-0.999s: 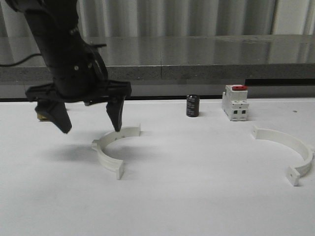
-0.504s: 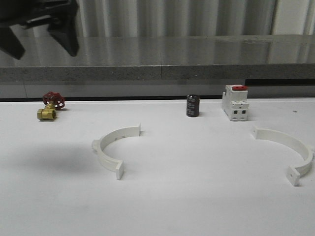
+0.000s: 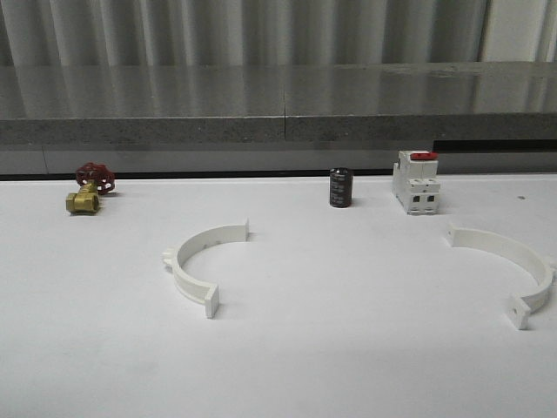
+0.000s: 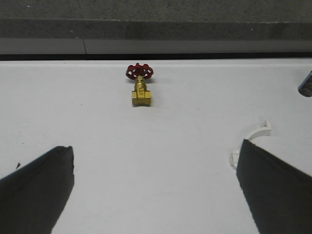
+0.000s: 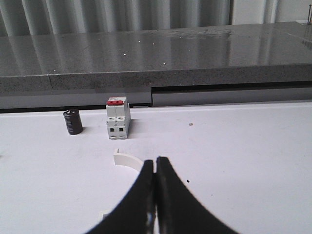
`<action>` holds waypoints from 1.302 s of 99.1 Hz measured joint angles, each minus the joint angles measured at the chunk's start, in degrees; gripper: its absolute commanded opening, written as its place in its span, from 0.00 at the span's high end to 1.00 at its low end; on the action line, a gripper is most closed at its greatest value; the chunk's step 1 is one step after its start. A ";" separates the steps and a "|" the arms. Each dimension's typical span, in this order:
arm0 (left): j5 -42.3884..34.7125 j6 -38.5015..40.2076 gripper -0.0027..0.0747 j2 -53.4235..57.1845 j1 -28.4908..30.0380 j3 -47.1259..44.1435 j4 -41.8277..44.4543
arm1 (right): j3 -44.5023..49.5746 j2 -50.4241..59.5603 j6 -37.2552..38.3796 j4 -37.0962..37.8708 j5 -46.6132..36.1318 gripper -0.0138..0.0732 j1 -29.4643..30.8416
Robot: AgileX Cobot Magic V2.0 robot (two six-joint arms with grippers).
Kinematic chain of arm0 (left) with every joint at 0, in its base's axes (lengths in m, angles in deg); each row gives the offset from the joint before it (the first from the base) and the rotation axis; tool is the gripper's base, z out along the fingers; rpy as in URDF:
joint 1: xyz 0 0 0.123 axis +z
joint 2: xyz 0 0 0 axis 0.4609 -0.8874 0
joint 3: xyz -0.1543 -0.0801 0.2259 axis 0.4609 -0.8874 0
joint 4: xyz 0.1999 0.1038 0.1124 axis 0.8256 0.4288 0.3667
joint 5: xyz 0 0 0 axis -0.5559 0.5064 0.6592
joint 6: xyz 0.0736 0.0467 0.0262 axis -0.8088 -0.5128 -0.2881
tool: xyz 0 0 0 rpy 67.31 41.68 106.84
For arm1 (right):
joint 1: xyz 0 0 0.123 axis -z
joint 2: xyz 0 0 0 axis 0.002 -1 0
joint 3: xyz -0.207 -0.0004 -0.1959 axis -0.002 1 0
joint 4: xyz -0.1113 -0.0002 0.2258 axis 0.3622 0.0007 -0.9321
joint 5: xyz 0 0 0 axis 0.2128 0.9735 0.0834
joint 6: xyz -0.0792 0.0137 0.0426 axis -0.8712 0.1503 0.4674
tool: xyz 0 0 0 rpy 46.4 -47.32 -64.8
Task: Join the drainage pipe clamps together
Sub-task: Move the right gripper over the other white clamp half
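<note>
Two white half-ring drainage pipe clamps lie apart on the white table (image 3: 348,348). The left clamp (image 3: 207,238) lies left of centre and the right clamp (image 3: 500,244) lies at the far right. My left gripper (image 4: 155,151) is open wide above the bare table, with nothing between its fingers. One tab end of the left clamp (image 4: 254,134) peeks past its finger (image 4: 273,185). My right gripper (image 5: 155,161) is shut and empty, raised over the right clamp (image 5: 127,160), which it partly hides.
A brass valve with a red handwheel (image 3: 87,187) sits at the back left. A black cylinder (image 3: 340,187) and a white boxy switch with a red top (image 3: 415,181) stand at the back, right of centre. A grey ledge (image 3: 278,131) runs behind the table.
The left gripper, open just above the left clamp a second ago, rose up and to the left out of the front view. Both clamps stayed where they were.
</note>
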 measured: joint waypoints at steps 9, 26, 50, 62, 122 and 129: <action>-0.10 0.00 0.13 5.90 1.38 -3.70 0.15 | 0.00 0.00 0.00 0.00 0.00 0.92 0.00; 0.28 0.00 0.25 15.44 2.36 -9.29 0.15 | 0.00 0.00 0.00 0.00 0.00 0.92 0.00; 1.47 0.00 0.76 24.48 2.48 -13.12 -0.51 | 0.00 0.00 0.00 0.00 -2.34 0.92 0.00; 1.59 0.00 0.99 26.31 2.48 -13.77 -0.63 | -0.88 0.00 0.00 0.59 -2.27 0.92 0.00; 1.59 0.00 0.99 26.46 2.48 -13.90 -0.63 | -36.36 -30.04 0.00 0.85 31.68 0.92 0.00; 1.59 0.00 0.99 26.46 2.48 -13.90 -0.63 | -38.89 -34.29 0.00 0.85 32.64 0.92 0.00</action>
